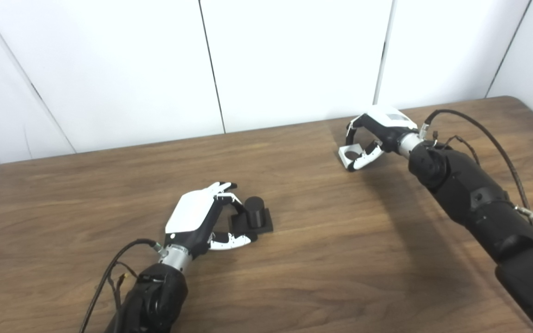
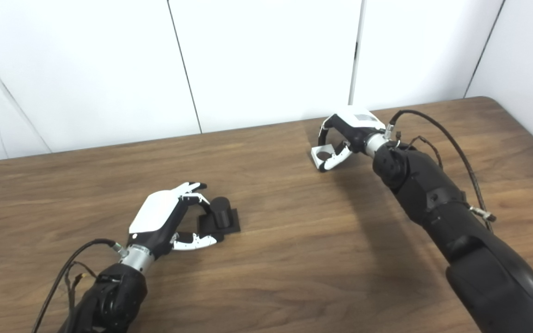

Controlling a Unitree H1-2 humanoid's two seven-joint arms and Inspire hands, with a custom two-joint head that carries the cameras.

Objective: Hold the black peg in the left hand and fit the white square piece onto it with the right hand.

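Left eye view — one black peg point(image 1: 254, 213), one white square piece point(image 1: 349, 154)

Part of the white square piece point(image 1: 350, 155) is covered by the right robot hand point(image 1: 377, 134). The peg's point(image 1: 254, 211) base is partly hidden behind the left robot hand point(image 1: 201, 217). Both arms are cut off at the bottom edge.

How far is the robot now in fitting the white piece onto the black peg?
Early stage; only the grasping looks finished. The black cylindrical peg on its square base stands on the wooden table, with the left hand closed on its base. The right hand curls around the white square piece with a round hole, far across the table. Lifting both and fitting remain.
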